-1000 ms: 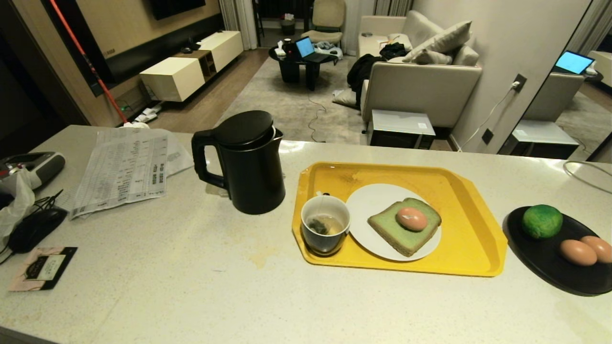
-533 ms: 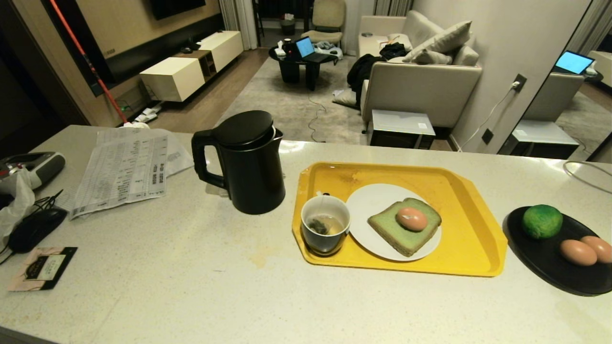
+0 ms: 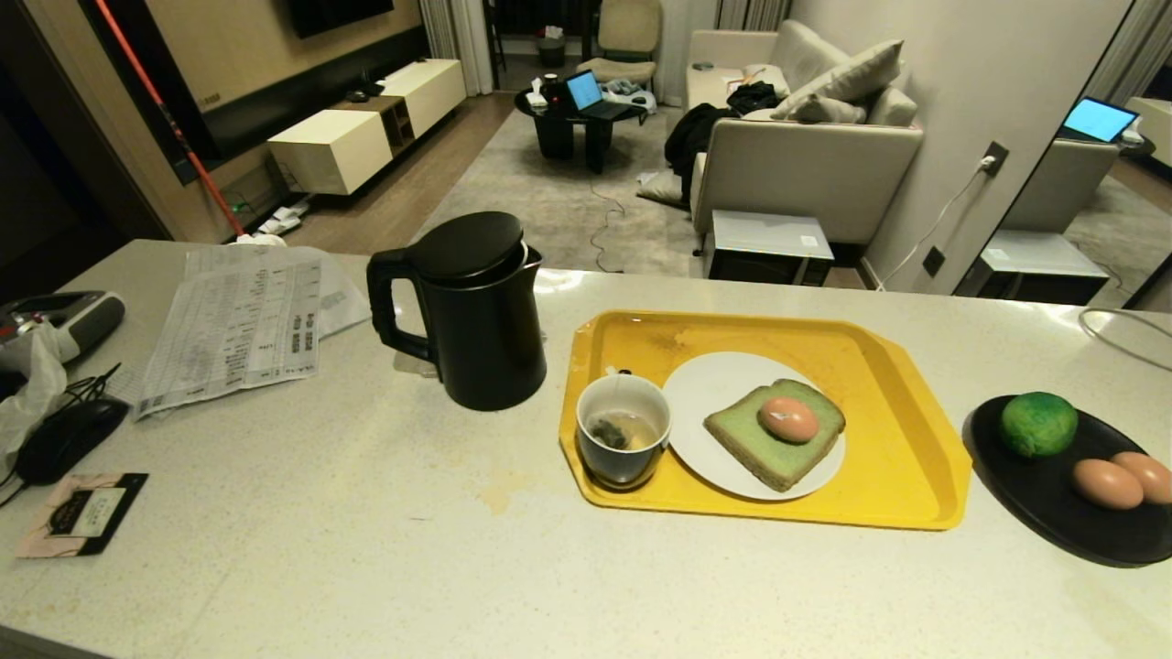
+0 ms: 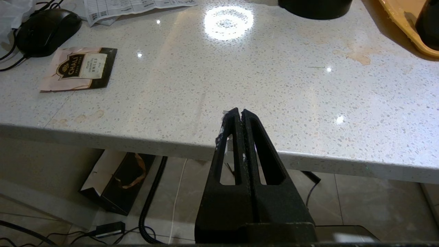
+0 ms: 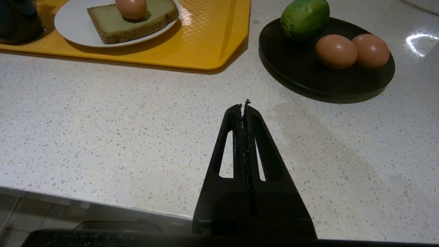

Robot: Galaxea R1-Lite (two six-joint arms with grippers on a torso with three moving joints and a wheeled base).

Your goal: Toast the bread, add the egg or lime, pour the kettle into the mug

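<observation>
The pale green bread (image 3: pixel 775 434) lies on a white plate (image 3: pixel 710 389) in the yellow tray (image 3: pixel 906 448), with the pinkish egg (image 3: pixel 788 419) resting on top of it. The mug (image 3: pixel 623 439) stands in the tray's near left corner, holding liquid and a tea bag. Left of the tray stands the black kettle (image 3: pixel 476 311), lid down. The lime (image 3: pixel 1037 423) sits on a black plate (image 3: pixel 1053 503) at the right. Neither arm shows in the head view. My left gripper (image 4: pixel 239 112) is shut and empty at the counter's near edge. My right gripper (image 5: pixel 243 105) is shut and empty, short of the black plate (image 5: pixel 301 73).
Two plain brown eggs (image 3: pixel 1122 480) share the black plate with the lime. At the counter's left lie printed papers (image 3: pixel 238 329), a computer mouse (image 3: pixel 64 437) with its cable and a tea sachet (image 3: pixel 82 513). A white cable (image 3: pixel 1122 334) lies at the far right.
</observation>
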